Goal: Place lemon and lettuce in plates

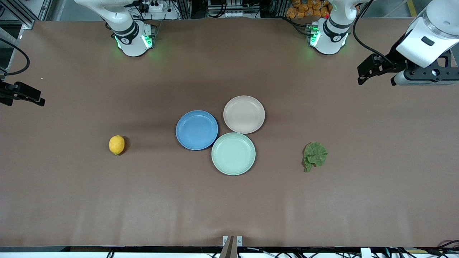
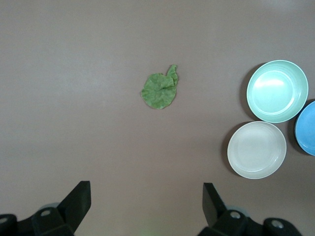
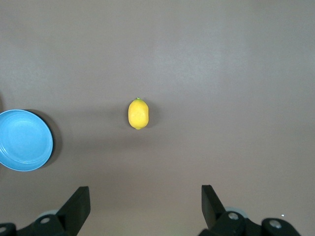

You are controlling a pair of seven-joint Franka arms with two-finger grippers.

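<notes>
Three empty plates clustered mid-table, blue plate (image 1: 197, 129) and beige-pink plate (image 1: 244, 114) the targets; limp, light lettuce (image 1: 315, 155) toward the left arm's end, pinch near its stem; firm, roll-prone lemon (image 1: 117, 144) toward the right arm's, grip across its middle; left gripper (image 2: 145, 206) and right gripper (image 3: 145, 209) high at the table's ends, fingers spread, empty.

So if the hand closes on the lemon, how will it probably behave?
The lemon is oval and lies free on the bare table, so a nudge could roll it. Its skin looks firm and dimpled, so it probably stays stiff and grips fairly well.
</notes>
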